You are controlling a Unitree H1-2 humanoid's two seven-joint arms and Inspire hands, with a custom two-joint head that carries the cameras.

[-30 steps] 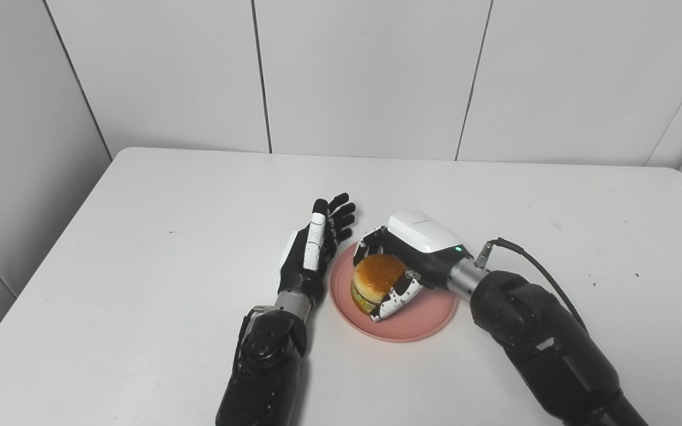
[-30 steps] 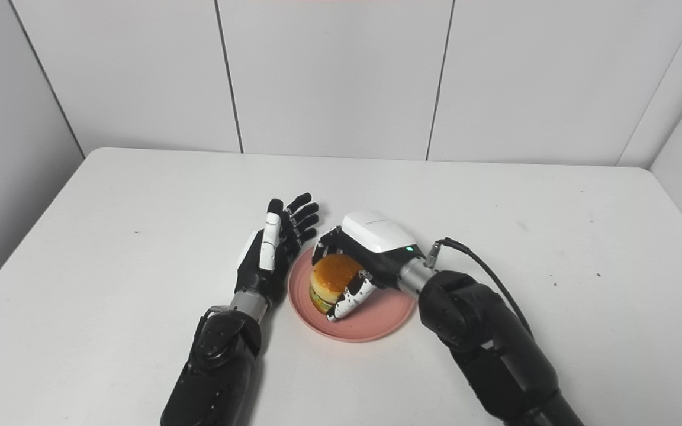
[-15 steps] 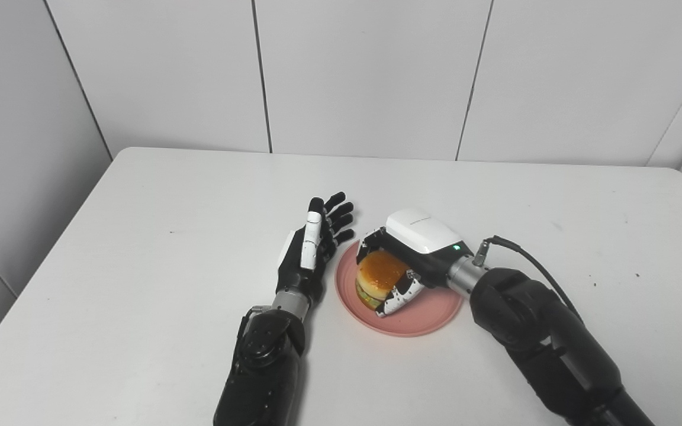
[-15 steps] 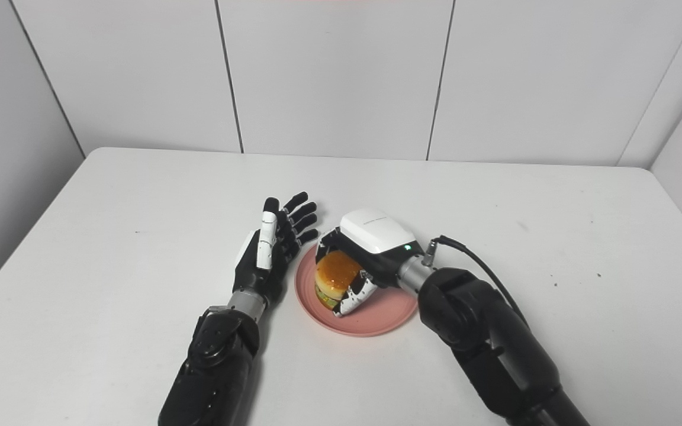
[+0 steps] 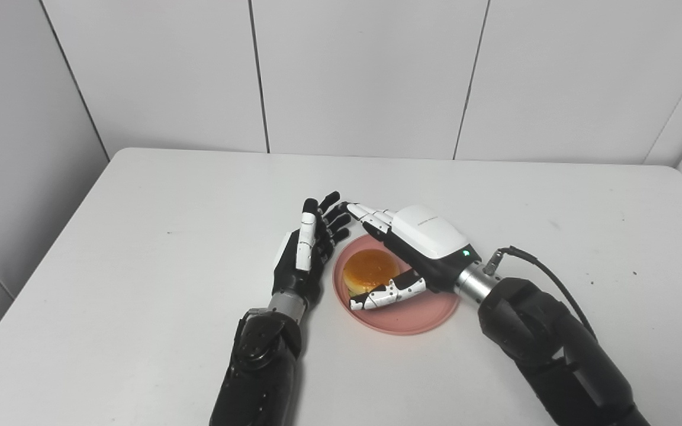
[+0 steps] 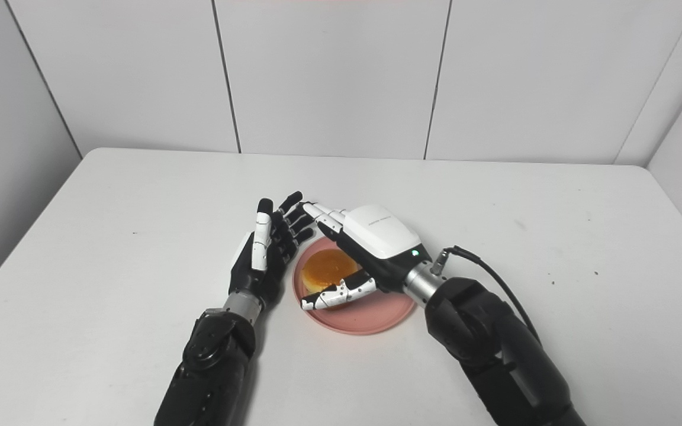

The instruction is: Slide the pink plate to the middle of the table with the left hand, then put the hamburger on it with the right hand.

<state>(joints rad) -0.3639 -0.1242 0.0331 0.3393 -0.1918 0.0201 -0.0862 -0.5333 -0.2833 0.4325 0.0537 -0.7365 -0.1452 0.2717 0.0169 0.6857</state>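
Note:
The pink plate (image 5: 418, 310) lies on the white table near its middle. The hamburger (image 5: 366, 269) sits on the plate's left part, bun up. My right hand (image 5: 412, 248) is open around it, fingers stretched past its far side and thumb along its near side, no longer gripping. My left hand (image 5: 305, 254) is open and empty, edge-on beside the plate's left rim, fingers pointing away from me. The same scene shows in the right eye view, with the hamburger (image 6: 327, 266) on the plate (image 6: 376, 313).
The white table (image 5: 140, 236) runs to grey wall panels at the back and sides. A black cable (image 5: 542, 272) loops off my right wrist. Small dark specks mark the table's right part.
My right hand has opened and let go of the hamburger, which now rests on the plate. My left hand has shifted slightly away. The view has shifted a little.

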